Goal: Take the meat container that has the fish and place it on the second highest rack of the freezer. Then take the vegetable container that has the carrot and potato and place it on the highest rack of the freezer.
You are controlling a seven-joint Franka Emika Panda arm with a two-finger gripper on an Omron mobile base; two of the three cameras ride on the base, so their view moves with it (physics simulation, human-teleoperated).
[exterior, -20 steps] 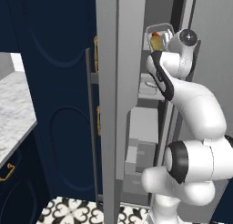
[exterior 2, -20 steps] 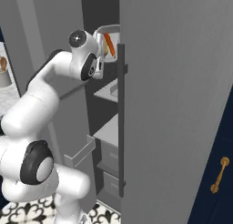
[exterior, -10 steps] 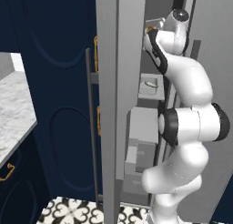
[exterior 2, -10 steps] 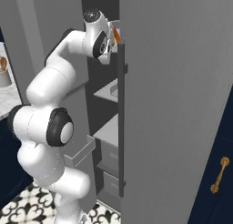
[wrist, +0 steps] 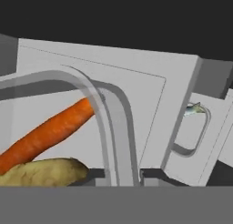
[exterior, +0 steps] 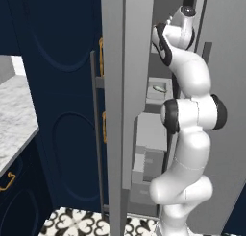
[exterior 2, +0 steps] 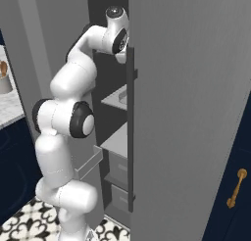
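The vegetable container (wrist: 68, 127), a grey tray with an orange carrot (wrist: 50, 129) and a tan potato (wrist: 43, 172), fills the left of the hand view. My gripper (wrist: 123, 175) is shut on its near rim, one fingertip on each side of the wall. The tray is over the highest rack (wrist: 141, 82) inside the freezer (exterior: 161, 62). Whether it rests on that shelf I cannot tell. The meat container (wrist: 191, 129) with its pale fish (wrist: 194, 109) lies lower, on the second highest rack (exterior: 158, 97); the meat container (exterior: 159, 88) also shows in the left base view.
The freezer's open door (exterior: 115, 96) stands to the left of the arm, and the closed fridge door (exterior 2: 191, 98) with its long bar handle (exterior 2: 130, 132) is to the right. Grey drawers (exterior: 149, 153) fill the lower freezer. Navy cabinets (exterior: 57, 86) and a marble counter (exterior: 14, 120) lie left.
The arm has stretched upward and deeper into the freezer, carrying the vegetable container from shelf-front height up toward the top shelf. The meat container has stayed on its shelf.
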